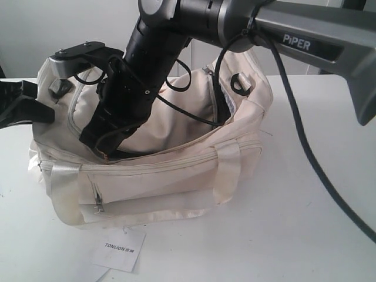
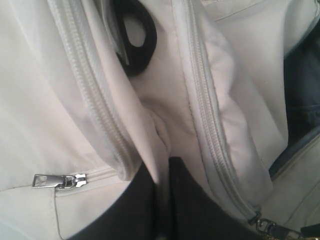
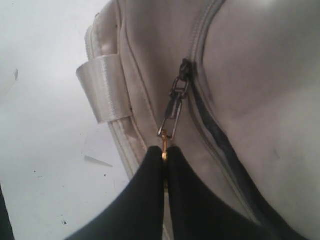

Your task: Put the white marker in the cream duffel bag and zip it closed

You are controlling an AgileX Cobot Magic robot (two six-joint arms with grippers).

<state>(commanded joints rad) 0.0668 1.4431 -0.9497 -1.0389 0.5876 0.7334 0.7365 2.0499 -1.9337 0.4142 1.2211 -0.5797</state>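
Note:
The cream duffel bag (image 1: 176,176) sits mid-table with its top gaping open, pale lining showing inside. My right gripper (image 1: 103,154) reaches across from the right to the bag's front-left top edge. In the right wrist view this gripper (image 3: 165,150) is shut on the small gold tab of the dark metal zip pull (image 3: 174,107), against the bag (image 3: 260,75). My left gripper (image 1: 47,113) is at the bag's left end. In the left wrist view it (image 2: 167,162) is shut on a fold of the bag's fabric (image 2: 150,100) between two zip tracks. The white marker is out of view.
A white paper tag (image 1: 119,249) with print lies on the table in front of the bag. The front pocket's silver zip pull (image 1: 98,202) hangs at the lower left. A black strap clip (image 1: 239,82) sits at the bag's right end. The right arm's cable (image 1: 305,141) trails over the table.

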